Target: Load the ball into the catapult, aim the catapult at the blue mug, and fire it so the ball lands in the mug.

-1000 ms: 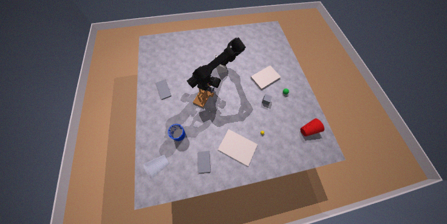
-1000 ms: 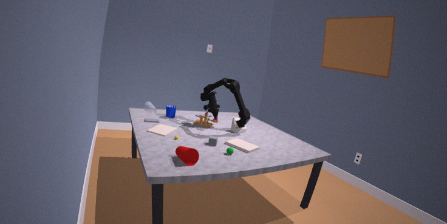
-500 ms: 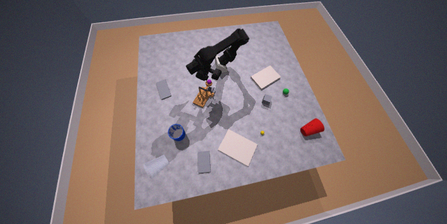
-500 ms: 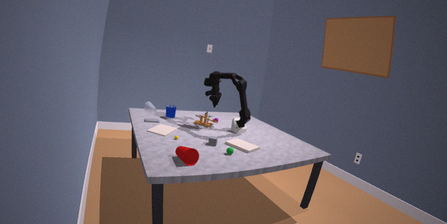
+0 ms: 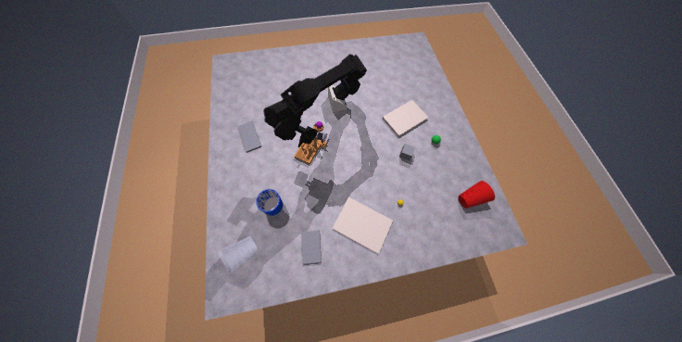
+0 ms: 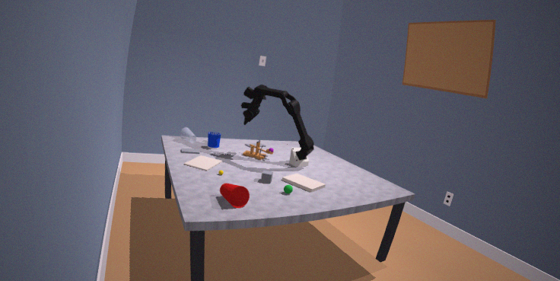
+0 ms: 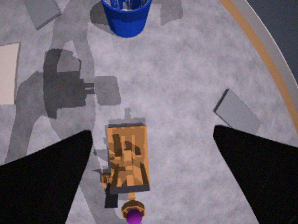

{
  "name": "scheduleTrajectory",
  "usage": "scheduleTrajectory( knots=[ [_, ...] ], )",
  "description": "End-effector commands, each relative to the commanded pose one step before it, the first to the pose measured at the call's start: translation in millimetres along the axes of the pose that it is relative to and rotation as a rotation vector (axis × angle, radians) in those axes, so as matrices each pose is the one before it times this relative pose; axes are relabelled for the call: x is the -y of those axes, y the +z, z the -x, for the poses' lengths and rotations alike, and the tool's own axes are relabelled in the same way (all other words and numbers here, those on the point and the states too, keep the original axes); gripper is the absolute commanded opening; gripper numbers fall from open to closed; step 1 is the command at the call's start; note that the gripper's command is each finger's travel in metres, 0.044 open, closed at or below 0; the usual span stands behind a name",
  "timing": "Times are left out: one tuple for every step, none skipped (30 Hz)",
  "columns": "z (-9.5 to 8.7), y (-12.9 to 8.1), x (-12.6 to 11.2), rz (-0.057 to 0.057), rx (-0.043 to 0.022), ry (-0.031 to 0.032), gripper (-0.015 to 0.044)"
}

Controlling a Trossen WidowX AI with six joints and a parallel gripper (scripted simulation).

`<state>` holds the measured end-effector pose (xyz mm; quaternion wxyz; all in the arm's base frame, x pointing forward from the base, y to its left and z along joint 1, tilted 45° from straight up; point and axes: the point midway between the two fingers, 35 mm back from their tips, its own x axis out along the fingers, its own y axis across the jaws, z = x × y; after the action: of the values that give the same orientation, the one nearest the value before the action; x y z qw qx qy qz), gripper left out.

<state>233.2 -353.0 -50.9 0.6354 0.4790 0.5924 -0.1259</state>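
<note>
The wooden catapult (image 5: 309, 150) (image 6: 253, 153) (image 7: 128, 159) stands near the middle of the table. A purple ball (image 5: 319, 124) (image 6: 271, 149) (image 7: 135, 216) sits in the cup at the end of its arm. The blue mug (image 5: 269, 202) (image 6: 214, 139) (image 7: 127, 3) stands upright some way beyond the catapult's other end, in line with it in the wrist view. My gripper (image 5: 297, 133) (image 6: 247, 119) (image 7: 154, 133) is open and empty. It hangs high above the catapult, pointing down.
A red cup (image 5: 475, 194) (image 6: 234, 195) and a clear cup (image 5: 238, 253) (image 6: 188, 134) lie on their sides. A green ball (image 5: 435, 139), a yellow ball (image 5: 399, 202), two white slabs (image 5: 405, 117) (image 5: 362, 223), flat grey blocks (image 5: 249, 136) (image 5: 310, 247) and a grey cube (image 5: 407, 151) are scattered around.
</note>
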Motion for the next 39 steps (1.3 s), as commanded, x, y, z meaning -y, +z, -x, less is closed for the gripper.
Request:
scheduleTrajectory(
  knots=[
    [2.01,42.38,1.87,0.0036,0.12822,0.01875,0.044],
    [-0.13,10.32,0.18,0.0024,0.03209,0.00558,0.044],
    [-0.27,10.16,0.07,0.0028,0.0318,0.00609,0.044],
    [-0.39,10.0,-0.04,0.0031,0.03149,0.0066,0.044],
    [-0.51,9.82,-0.15,0.0035,0.03117,0.0071,0.044],
    [-0.62,9.64,-0.25,0.0039,0.03084,0.0076,0.044],
    [-0.72,9.45,-0.35,0.0042,0.0305,0.00809,0.044],
    [-0.81,9.26,-0.45,0.0046,0.03015,0.00857,0.044],
    [-0.89,8.99,-0.55,0.0049,0.02956,0.00897,0.044],
    [-0.76,6.89,-0.49,0.004,0.02285,0.00734,0.044],
    [-0.89,2.95,-1.29,-0.0121,0.00972,0.00712,0.044],
    [-0.67,2.12,-0.98,-0.0088,0.00699,0.00536,0.044],
    [-0.23,0.7,-0.33,-0.0029,0.00231,0.00181,0.044],
    [0.0,0.0,0.0,0.0,0.0,0.0,0.044],
    [0.0,0.0,0.0,0.0,0.0,0.0,0.044],
    [0.0,0.0,0.0,0.0,0.0,0.0,0.044],
    [0.0,0.0,0.0,0.0,0.0,0.0,0.044],
    [0.0,0.0,0.0,0.0,0.0,0.0,0.044],
    [0.0,0.0,0.0,0.0,0.0,0.0,0.044],
    [0.0,0.0,0.0,0.0,0.0,0.0,0.044],
    [0.0,0.0,0.0,0.0,0.0,0.0,0.044],
    [0.0,0.0,0.0,0.0,0.0,0.0,0.044],
    [0.0,0.0,0.0,0.0,0.0,0.0,0.044],
    [0.0,0.0,0.0,0.0,0.0,0.0,0.044],
    [0.0,0.0,0.0,0.0,0.0,0.0,0.044],
    [0.0,0.0,0.0,0.0,0.0,0.0,0.044],
    [0.0,0.0,0.0,0.0,0.0,0.0,0.044],
    [0.0,0.0,0.0,0.0,0.0,0.0,0.044],
    [0.0,0.0,0.0,0.0,0.0,0.0,0.044],
    [0.0,0.0,0.0,0.0,0.0,0.0,0.044],
    [0.0,0.0,0.0,0.0,0.0,0.0,0.044],
    [0.0,0.0,0.0,0.0,0.0,0.0,0.0414],
    [0.0,0.0,0.0,0.0,0.0,0.0,0.0387],
    [0.0,0.0,0.0,0.0,0.0,0.0,0.0361],
    [0.0,0.0,0.0,0.0,0.0,0.0,0.0335],
    [0.0,0.0,0.0,0.0,0.0,0.0,0.0309],
    [0.0,0.0,0.0,0.0,0.0,0.0,0.0282],
    [0.0,0.0,0.0,0.0,0.0,0.0,0.0256],
    [0.0,0.0,0.0,0.0,0.0,0.0,0.023]
  ],
)
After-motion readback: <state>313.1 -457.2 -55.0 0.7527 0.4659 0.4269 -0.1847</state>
